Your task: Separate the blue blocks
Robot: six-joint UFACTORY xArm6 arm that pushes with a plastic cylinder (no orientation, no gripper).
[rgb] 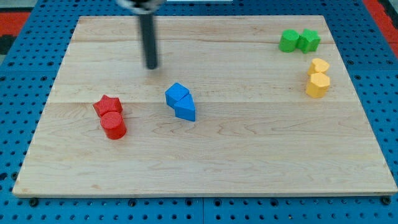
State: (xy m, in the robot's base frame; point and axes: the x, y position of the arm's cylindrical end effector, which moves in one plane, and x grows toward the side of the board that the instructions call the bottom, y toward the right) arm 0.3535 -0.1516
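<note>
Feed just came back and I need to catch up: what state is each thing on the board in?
my tip: above and left of the blue pair, touching nothing
blue blocks: touching, not yet separated
red blocks: touching
green blocks: side by side, touching
yellow blocks: touching

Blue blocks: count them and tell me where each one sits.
2. The blue cube lies near the board's middle, and the blue triangular block touches it toward the view's bottom right. My tip is above-left of them, apart. None appear hidden.
</note>
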